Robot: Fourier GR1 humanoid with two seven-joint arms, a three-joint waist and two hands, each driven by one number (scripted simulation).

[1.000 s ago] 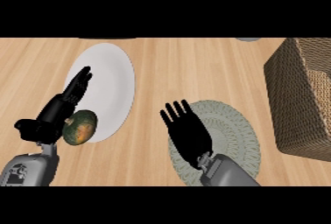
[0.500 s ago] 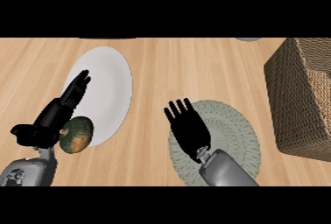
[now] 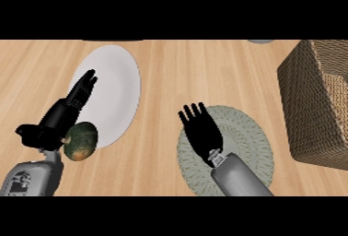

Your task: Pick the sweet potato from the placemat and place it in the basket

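A green and orange oval fruit lies at the lower edge of the white plate (image 3: 115,87), right against the wrist side of my left hand (image 3: 61,117). That hand is open, its straight fingers pointing up across the plate. My right hand (image 3: 202,133) is open too, fingers spread, flat above the round grey-green placemat (image 3: 248,138). It hides part of the placemat; nothing else shows there. The woven basket (image 3: 319,97) stands at the right edge, well away from both hands.
The wooden counter (image 3: 190,64) runs across the whole view. A small grey object (image 3: 260,41) is cut off at the top edge. The basket's near wall rises just right of the placemat.
My left hand has stayed about where it was, and the green and orange fruit beside it has barely moved. The right hand drifted slightly to the right over the placemat.
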